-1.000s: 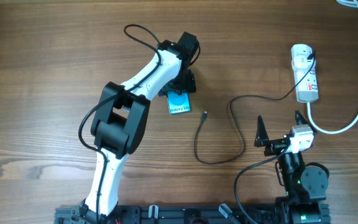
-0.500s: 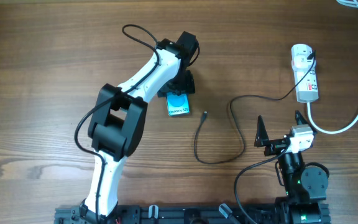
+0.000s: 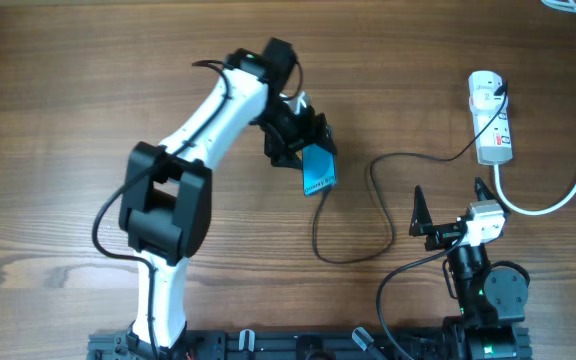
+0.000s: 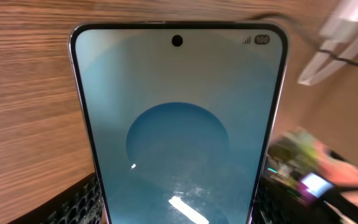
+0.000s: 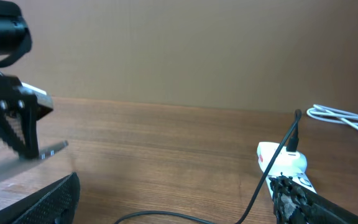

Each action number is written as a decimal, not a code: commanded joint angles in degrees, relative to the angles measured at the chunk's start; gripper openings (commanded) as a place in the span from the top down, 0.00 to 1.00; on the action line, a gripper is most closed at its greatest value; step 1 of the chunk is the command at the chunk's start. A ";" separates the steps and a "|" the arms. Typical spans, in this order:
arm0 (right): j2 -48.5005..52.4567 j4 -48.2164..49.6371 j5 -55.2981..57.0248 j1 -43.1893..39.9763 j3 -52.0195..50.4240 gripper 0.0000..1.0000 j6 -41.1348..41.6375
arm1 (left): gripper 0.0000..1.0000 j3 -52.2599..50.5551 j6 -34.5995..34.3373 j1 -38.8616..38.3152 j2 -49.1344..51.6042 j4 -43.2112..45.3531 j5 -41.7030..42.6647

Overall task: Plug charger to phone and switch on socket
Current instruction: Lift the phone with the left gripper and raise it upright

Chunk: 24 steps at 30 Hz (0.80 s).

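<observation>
My left gripper (image 3: 306,148) is shut on the phone (image 3: 318,170) and holds it tilted above the table. In the left wrist view the turquoise screen (image 4: 179,124) fills the frame between my fingers (image 4: 82,199). The black charger cable (image 3: 386,215) curls on the table from the white socket (image 3: 492,118) to just under the phone; its plug end is hidden behind the phone. My right gripper (image 3: 450,212) is open and empty, raised above the table at the right. In the right wrist view the socket (image 5: 281,158) and cable (image 5: 272,177) lie ahead of it, and the phone's edge (image 5: 17,165) shows at the left.
The socket's thick white cord (image 3: 558,200) loops off the right edge and also shows in the right wrist view (image 5: 347,118). The left arm (image 3: 218,110) stretches across the table's middle.
My left gripper has lifted the phone off the table, turned and carried it to the right, over the cable's free end. The right arm has not moved.
</observation>
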 commanded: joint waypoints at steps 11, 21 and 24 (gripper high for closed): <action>-0.46 0.15 0.74 -0.24 -0.07 0.00 -0.79 | 0.27 -0.22 6.29 20.65 -2.69 -7.67 37.77; -0.46 0.15 0.74 -0.24 -0.07 0.00 -0.79 | 0.28 -0.22 6.32 22.88 -2.69 -12.22 41.72; -0.46 0.15 0.74 -0.24 -0.07 0.00 -0.76 | 0.30 -0.22 6.34 22.84 -2.69 -12.68 41.72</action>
